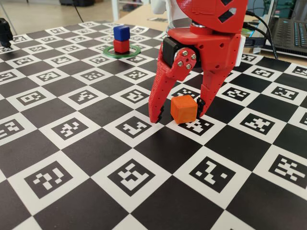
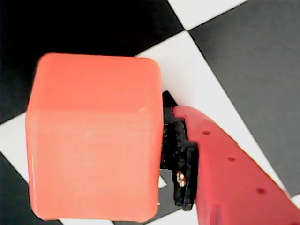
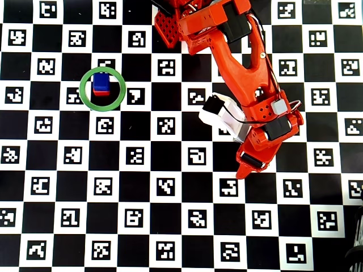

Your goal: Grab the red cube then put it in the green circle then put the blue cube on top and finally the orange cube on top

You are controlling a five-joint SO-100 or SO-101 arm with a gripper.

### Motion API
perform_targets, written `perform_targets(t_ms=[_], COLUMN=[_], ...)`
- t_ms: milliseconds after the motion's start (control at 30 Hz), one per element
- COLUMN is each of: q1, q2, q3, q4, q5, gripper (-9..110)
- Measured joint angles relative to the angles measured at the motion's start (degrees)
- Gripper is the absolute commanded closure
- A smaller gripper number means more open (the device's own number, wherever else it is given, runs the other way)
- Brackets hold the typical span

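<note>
A: Wrist view, nearest first: orange cube (image 2: 93, 140) fills the picture, one black pad (image 2: 180, 159) touching its right face. Other finger not in shot.

B: Tool state?

A: Fixed view shows the tool (image 1: 180, 115) down on the bench (image 1: 96, 139), jaws wide, straddling the cube (image 1: 184, 109). Right finger touches it, left finger stands apart with a gap. Cube sits on the bench, not lifted. So open, nothing held.

B: And further back?

A: Blue cube (image 1: 121, 32) stacked on red cube (image 1: 121, 46), inside the green circle (image 1: 135, 52). Overhead agrees: stack (image 3: 101, 84) in the ring (image 3: 84, 96), well apart from the arm; orange cube hidden under the arm there.

B: Step?

A: Last one, I'd say: grasping orange. Next calls for closing the jaws, lifting clear, carrying to the ring and setting it squarely on blue without knocking the stack.
</note>
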Motion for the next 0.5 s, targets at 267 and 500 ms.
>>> perform_targets(t_ms=[267,500], q1=[1.58,1.85], q2=[0.35,0.97], q3=[1.41,1.85], q4=[-0.62,-0.62], q5=[-0.18,-2.90], gripper=[84,89])
